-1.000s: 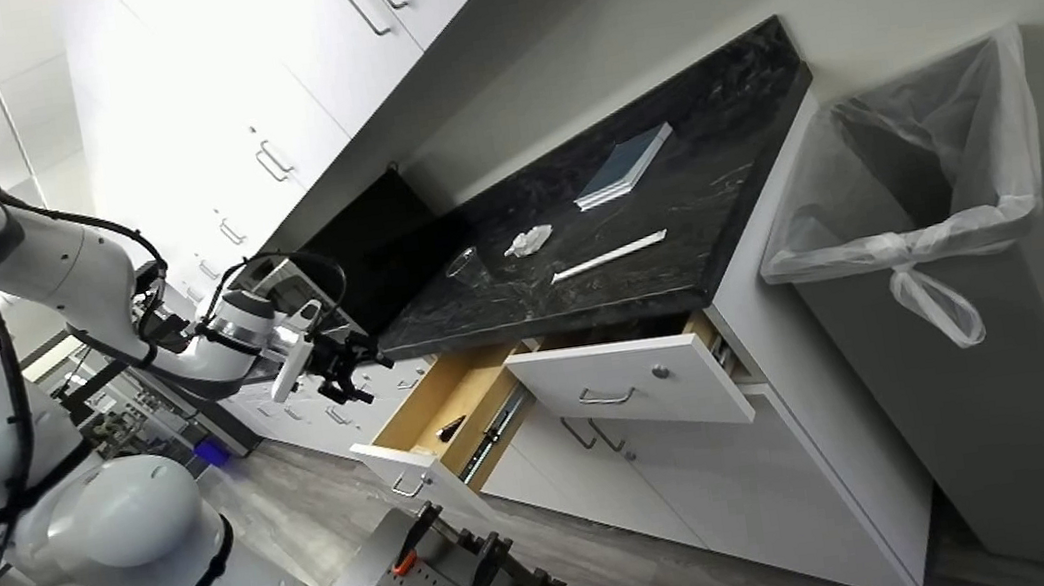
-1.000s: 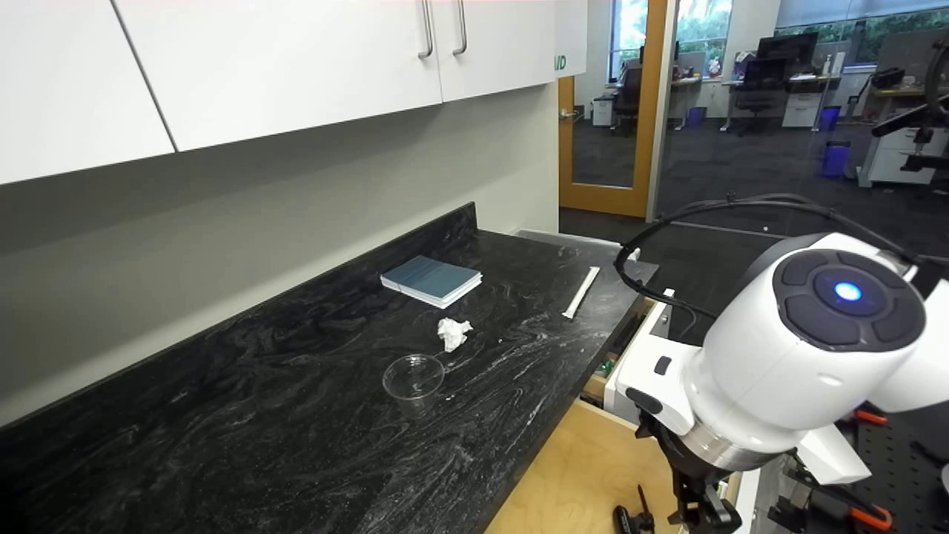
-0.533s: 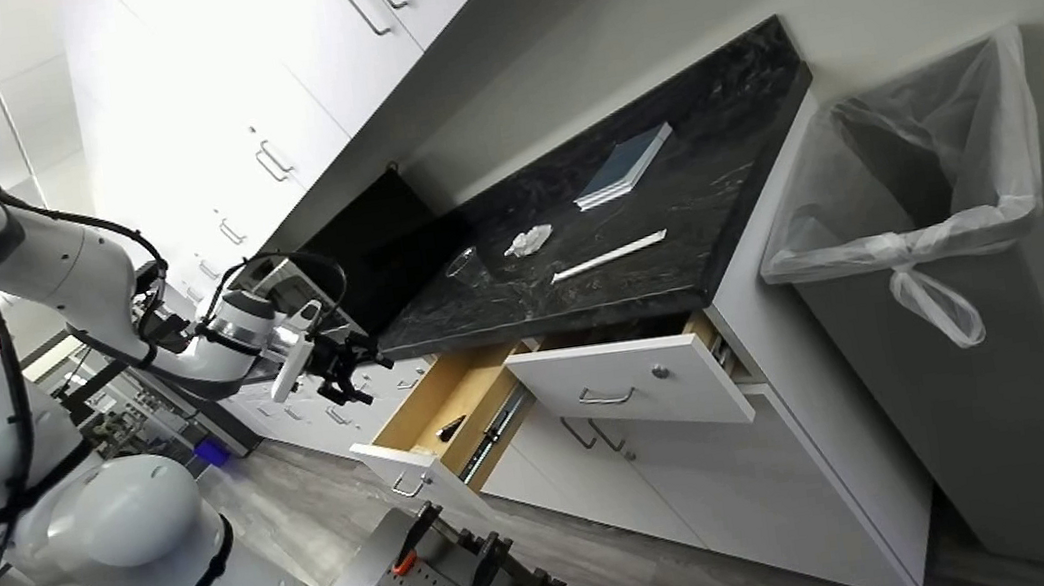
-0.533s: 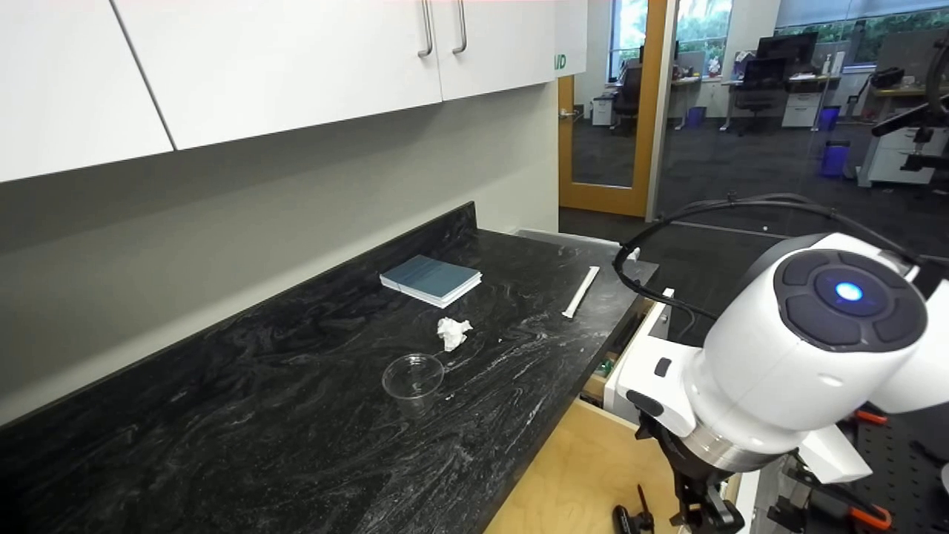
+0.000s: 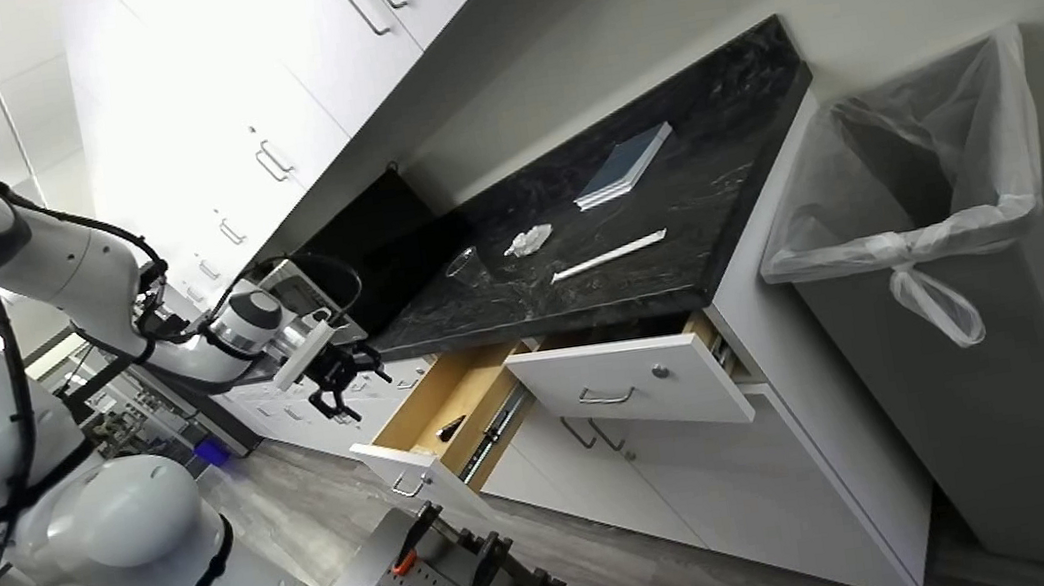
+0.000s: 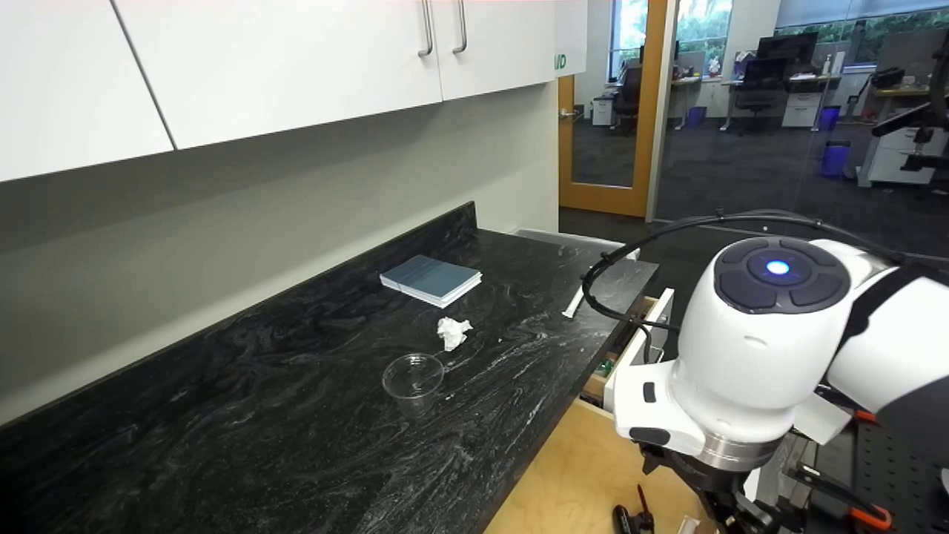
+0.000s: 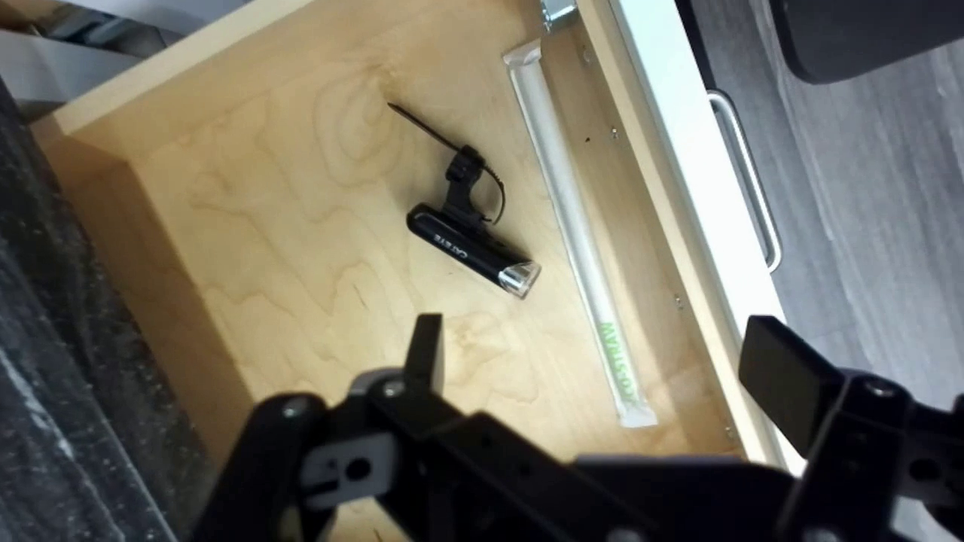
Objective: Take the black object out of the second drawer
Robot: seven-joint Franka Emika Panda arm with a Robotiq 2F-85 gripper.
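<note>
Wrist view: the gripper (image 7: 605, 363) gapes wide, holding nothing, and the black CatEye bike light (image 7: 465, 247) in the second drawer (image 7: 294, 233) seems lightweight, stiff and slick, best pinched mid-barrel.

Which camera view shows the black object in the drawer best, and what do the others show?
The wrist view: the black object shows large and whole, thin strap to clear end, unobstructed. In an exterior view it is a small dark shape in the drawer; in an exterior view the picture's bottom edge cuts off the black object.
</note>
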